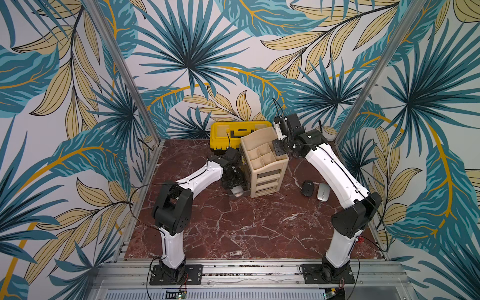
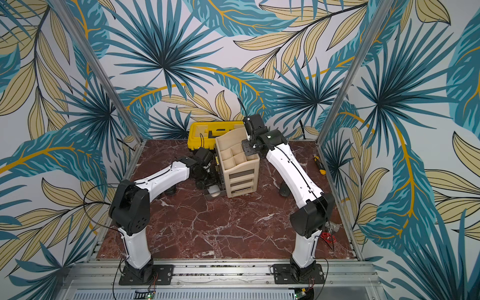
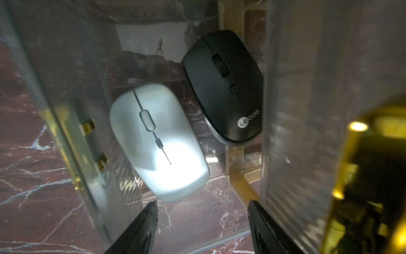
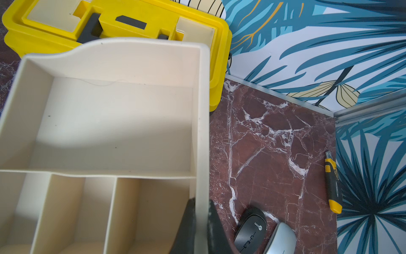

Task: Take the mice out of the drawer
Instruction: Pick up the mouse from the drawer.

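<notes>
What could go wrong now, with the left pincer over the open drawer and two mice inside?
1. The silver mouse and black mouse lie close together, so the open left pincer may nudge one while closing on the other.
2. A finger could catch the clear wall of the drawer and tug the organizer, which the right pincer clamps by its rim.
3. The silver mouse looks smooth and rounded; it might slip.

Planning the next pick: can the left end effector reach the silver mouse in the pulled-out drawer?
Probably yes. The left end effector hangs open over the drawer, near the uncovered silver mouse. The black mouse close beside it may crowd one finger.
</notes>
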Robot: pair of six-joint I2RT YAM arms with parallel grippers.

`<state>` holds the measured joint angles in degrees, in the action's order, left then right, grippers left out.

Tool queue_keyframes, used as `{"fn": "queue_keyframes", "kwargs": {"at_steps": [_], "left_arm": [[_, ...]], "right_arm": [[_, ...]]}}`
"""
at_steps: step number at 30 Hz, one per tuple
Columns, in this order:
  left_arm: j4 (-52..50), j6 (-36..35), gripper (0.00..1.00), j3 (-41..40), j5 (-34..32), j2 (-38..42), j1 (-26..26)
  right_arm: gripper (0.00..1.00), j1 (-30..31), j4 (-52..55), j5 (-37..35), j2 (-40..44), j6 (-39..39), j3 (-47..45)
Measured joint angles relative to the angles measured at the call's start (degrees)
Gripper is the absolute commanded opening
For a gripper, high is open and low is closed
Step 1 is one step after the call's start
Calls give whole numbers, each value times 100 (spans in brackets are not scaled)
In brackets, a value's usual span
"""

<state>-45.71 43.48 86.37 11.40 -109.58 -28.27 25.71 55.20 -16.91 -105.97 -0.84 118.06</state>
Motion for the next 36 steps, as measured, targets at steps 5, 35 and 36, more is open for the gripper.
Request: {"fn": "queue_keyframes", "kwargs": {"at_steps": [5,35,36], "left_arm": [[28,387,67,-118,-118,-15,-2],[-356,2033,62,579,-839,-837,-48],[-415,2052,62,671,-841,-896,-44]], "right_arm": [[0,0,-2,0,0,0,0],[0,-11,-118,98,-15,42,-7],[0,-20,-114,107,-17,42,-4]]}}
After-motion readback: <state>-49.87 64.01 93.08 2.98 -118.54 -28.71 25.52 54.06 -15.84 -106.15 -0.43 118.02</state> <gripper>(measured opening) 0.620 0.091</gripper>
